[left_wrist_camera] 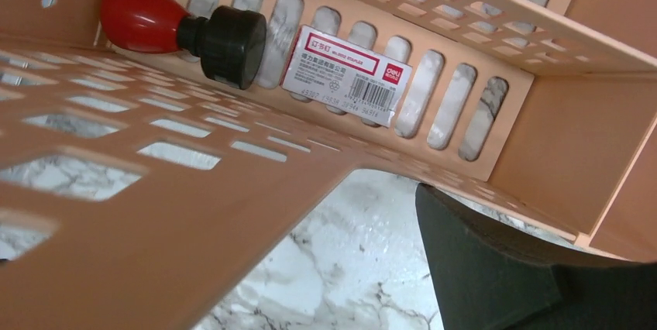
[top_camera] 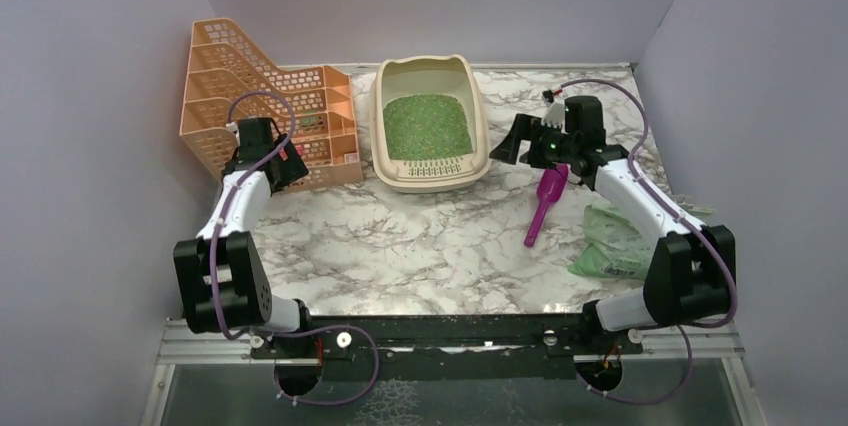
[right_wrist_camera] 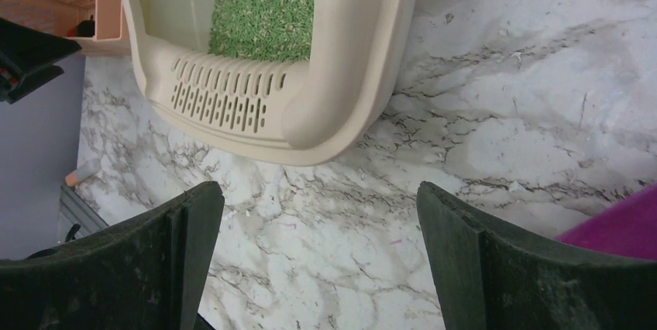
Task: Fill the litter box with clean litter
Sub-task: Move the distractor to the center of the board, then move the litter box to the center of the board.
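Marbled table [top_camera: 420, 256] carried the litter box [top_camera: 383, 131] at its far middle, clean litter [top_camera: 428, 126] inside; my right pincer [right_wrist_camera: 318, 214] hung apart near its rim, my left pincer [top_camera: 288, 166], also apart, by the orange rack [top_camera: 260, 76]. Risk, I judged: a careless sweep could shove the light box, scattering granules. Box: smooth beige plastic, rounded, slotted lip; litter: loose green grains.

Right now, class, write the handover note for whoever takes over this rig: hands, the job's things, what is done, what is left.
Right hand: open, empty, near the slotted end of the litter box.
Left hand: at the orange rack; open.
Green litter covers most of the box floor.
Bag lies crumpled on the right, magenta scoop between it and the box.
Done: pouring, apparently. Left: perhaps levelling.
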### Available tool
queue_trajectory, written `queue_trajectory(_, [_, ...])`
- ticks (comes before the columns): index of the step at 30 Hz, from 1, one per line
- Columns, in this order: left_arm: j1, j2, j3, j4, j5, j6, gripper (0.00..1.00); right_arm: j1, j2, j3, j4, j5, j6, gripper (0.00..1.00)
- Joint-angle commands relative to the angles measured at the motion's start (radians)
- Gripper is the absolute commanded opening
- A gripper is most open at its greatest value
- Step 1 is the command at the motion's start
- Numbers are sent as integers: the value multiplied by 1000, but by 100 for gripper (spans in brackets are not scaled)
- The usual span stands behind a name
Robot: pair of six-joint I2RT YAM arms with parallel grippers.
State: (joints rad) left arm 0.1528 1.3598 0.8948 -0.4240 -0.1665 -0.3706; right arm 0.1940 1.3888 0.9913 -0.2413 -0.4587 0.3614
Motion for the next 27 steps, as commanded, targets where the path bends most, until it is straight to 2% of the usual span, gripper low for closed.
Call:
queue_trajectory(1, [27,116,136,115,98,84,98,-6,80,83,11,-65,30,100])
queue_trajectory(7, [37,161,186,83,79,125,98,-7,160,139,-11,-33,31,100])
queue_trajectory(10, [37,121,159,82,176,124,98,-7,203,159,-3,-54,32,100])
queue_trajectory(12, [33,67,126,106,292,109,98,-6,232,184,-3,-62,33,100])
queue_trajectory(17, [-55,-53,93,183,437,92,98,-7,291,249,12,-51,48,100])
queue_trajectory(22, [-149,-24,216,194,450,89,98,-6,348,347,17,43,81,100])
queue_trajectory(27, [-231,164,499,178,472,115,98,-7,386,427,-19,100,114,100])
